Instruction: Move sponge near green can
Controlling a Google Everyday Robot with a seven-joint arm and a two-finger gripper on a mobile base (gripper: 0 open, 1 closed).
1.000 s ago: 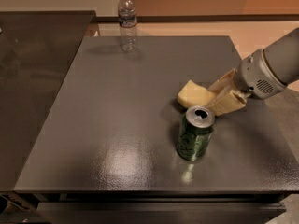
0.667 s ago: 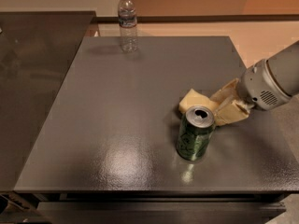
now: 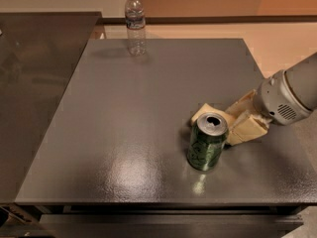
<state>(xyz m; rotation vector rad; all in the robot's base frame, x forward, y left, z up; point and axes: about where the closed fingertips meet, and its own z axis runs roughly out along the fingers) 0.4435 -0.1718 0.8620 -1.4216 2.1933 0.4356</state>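
Yellow foam sponge [image 3: 208,113] sits just behind green can [image 3: 206,144]; we judge move near done. Gripper [image 3: 233,121] at sponge's right end; its hold we cannot tell. Left: withdraw.

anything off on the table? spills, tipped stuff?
Nothing stands out. The green can stands upright with no spill around it. The sponge lies just behind it, partly hidden by the can, with the gripper at its right end. The bottle stands upright near the far edge of the table.
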